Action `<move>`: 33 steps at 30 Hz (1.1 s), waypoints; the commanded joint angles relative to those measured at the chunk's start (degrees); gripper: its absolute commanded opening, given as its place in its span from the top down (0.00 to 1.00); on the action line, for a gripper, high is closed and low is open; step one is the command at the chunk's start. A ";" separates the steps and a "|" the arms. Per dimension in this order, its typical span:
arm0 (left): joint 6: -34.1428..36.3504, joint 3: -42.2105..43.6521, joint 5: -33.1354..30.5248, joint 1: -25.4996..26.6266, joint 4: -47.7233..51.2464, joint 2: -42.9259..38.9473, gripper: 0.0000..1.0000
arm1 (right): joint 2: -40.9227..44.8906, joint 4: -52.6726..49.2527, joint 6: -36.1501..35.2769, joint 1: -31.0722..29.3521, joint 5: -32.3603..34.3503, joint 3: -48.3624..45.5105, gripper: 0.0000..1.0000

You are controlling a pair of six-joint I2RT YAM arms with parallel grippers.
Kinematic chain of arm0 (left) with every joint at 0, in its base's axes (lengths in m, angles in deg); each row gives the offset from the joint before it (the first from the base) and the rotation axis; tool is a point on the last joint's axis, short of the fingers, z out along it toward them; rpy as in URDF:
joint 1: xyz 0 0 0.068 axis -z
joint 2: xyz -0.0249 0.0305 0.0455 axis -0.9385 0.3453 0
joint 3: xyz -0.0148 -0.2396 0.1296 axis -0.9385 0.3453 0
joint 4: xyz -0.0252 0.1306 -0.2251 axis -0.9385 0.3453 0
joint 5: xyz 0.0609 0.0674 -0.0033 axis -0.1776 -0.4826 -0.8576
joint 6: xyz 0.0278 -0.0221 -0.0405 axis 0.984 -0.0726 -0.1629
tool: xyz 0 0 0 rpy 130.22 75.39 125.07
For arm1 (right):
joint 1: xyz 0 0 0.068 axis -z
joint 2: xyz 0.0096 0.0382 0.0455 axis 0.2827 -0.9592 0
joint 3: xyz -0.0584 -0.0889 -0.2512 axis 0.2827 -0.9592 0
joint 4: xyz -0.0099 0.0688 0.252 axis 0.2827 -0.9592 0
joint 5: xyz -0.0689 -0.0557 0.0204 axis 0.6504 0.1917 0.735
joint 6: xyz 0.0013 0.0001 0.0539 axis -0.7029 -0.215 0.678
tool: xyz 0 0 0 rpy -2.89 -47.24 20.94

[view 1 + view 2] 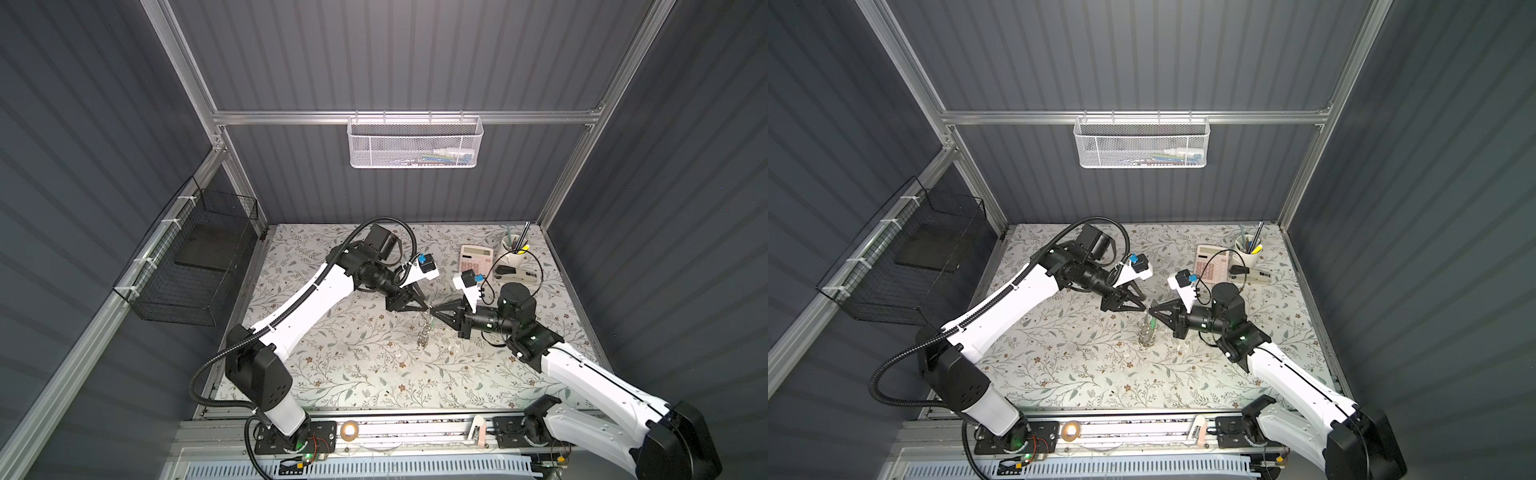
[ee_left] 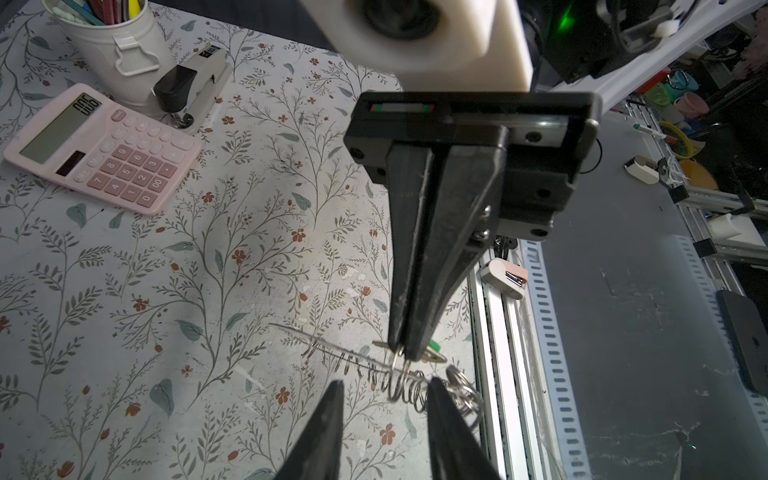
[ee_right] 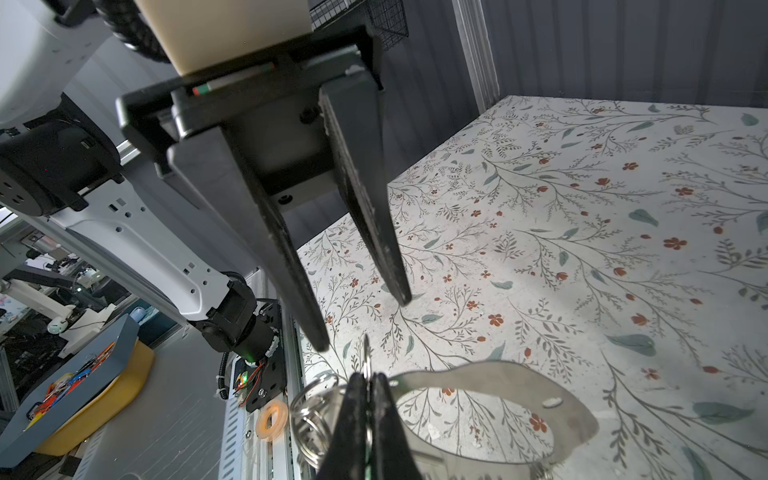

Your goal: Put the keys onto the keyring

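Note:
My right gripper [image 3: 368, 379] is shut. It pinches the keys [image 2: 434, 345] at its tips. The bright green head shows just behind those tips, and a thin small ring sticks out edge-on. The keyring [image 2: 365, 363] is a thin wire hoop strung with silvery rings. It hangs just under both tips in a top view [image 1: 424, 332], and its band curves away under my right fingers [image 3: 498, 370]. My left gripper [image 2: 386, 382] is open, one finger on each side of the ringed wire. It faces the right gripper tip to tip [image 1: 426, 309] above the middle of the table.
A pink calculator [image 1: 477, 257], a white pen cup [image 1: 513, 253] and a stapler [image 1: 517, 274] stand at the back right of the floral table [image 1: 332, 365]. A white mesh basket [image 1: 415, 143] hangs on the back wall and a black wire basket [image 1: 195, 266] on the left wall.

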 commanded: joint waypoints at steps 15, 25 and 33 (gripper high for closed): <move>0.30 -2.04 -0.95 1.35 2.31 2.93 0.89 | 1.27 0.45 -0.75 -0.40 0.35 1.97 1.00; -7.50 3.51 -1.58 1.72 -6.96 -0.54 1.00 | 1.72 -0.18 -0.89 -0.52 2.47 1.88 0.93; -13.71 11.30 -1.20 1.68 -17.37 -7.83 1.00 | 4.17 -0.11 -0.19 0.01 4.99 0.96 0.65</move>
